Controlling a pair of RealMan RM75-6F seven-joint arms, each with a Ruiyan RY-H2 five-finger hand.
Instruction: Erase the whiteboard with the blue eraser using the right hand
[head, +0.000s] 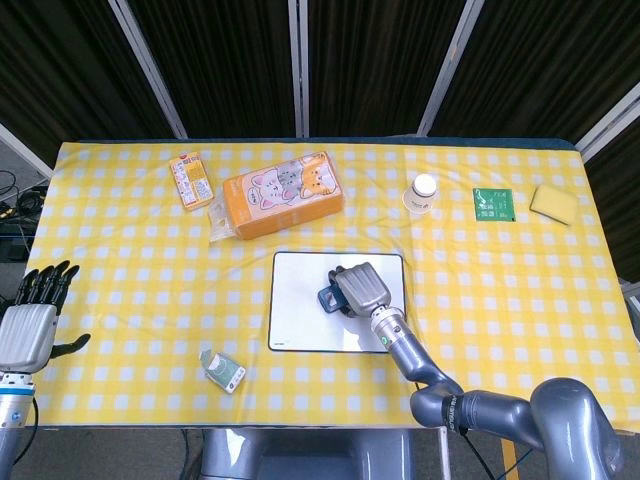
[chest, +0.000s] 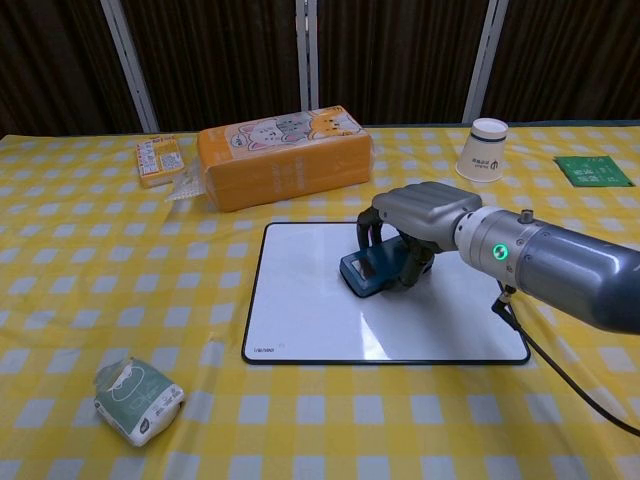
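The whiteboard (head: 300, 310) (chest: 310, 300) lies flat at the middle of the yellow checked table, its white face showing no marks. My right hand (head: 358, 291) (chest: 418, 218) grips the blue eraser (head: 329, 297) (chest: 372, 273) from above and presses it on the board's middle, a little toward the far edge. My left hand (head: 28, 322) hovers over the table's left edge with its fingers spread and nothing in them; the chest view does not show it.
An orange cat-print pack (head: 283, 194) (chest: 285, 155) sits behind the board. A small yellow box (head: 189, 181) is far left. A paper cup (head: 422, 194) (chest: 483, 149), green card (head: 494, 204) and yellow sponge (head: 555, 202) are at the back right. A green-white packet (head: 222, 370) (chest: 139, 400) is front left.
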